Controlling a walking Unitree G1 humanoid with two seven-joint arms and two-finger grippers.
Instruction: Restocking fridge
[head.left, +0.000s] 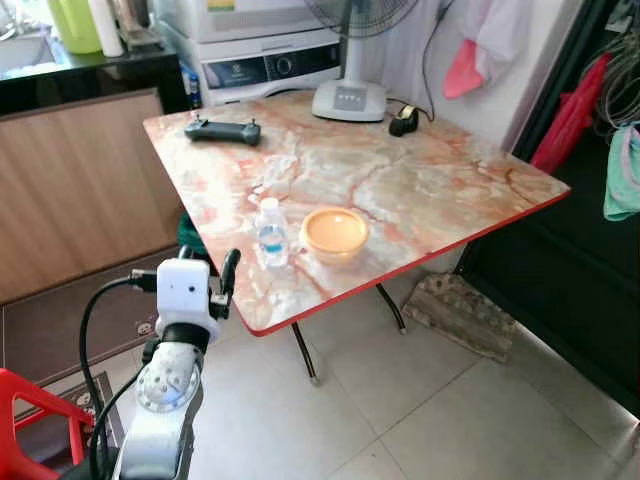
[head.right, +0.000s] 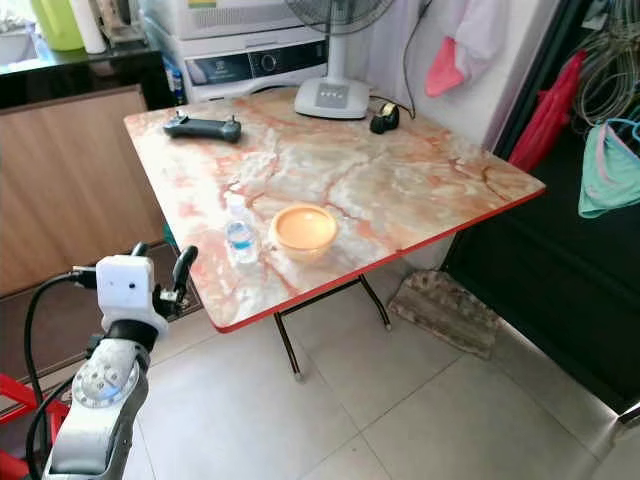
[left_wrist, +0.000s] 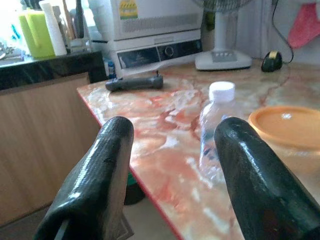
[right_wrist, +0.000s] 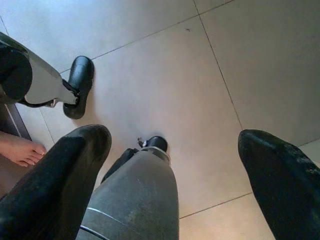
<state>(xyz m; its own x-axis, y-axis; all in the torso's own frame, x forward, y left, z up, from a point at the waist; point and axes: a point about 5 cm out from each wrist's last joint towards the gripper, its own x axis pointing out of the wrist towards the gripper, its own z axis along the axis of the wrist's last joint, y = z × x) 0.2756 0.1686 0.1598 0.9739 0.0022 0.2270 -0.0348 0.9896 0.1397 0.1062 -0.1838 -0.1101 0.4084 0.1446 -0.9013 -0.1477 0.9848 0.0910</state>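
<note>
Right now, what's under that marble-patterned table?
Under the table you can see black folding legs on floor tiles, and a worn mat by its right side. The tabletop covers whatever lies further beneath.

We stand in a home's kitchen-laundry corner: a marble-patterned folding table (head.left: 420, 190) on a tiled floor (head.left: 450, 410), a washing machine (head.left: 265, 62) behind it, a fan (head.left: 350, 95), a dark counter (head.left: 90, 75) and hanging clothes (head.left: 622, 170).

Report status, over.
Left tool open, short of the small clear plastic water bottle. Right tool open, idle over floor. Orange lidded bowl beside bottle.
</note>
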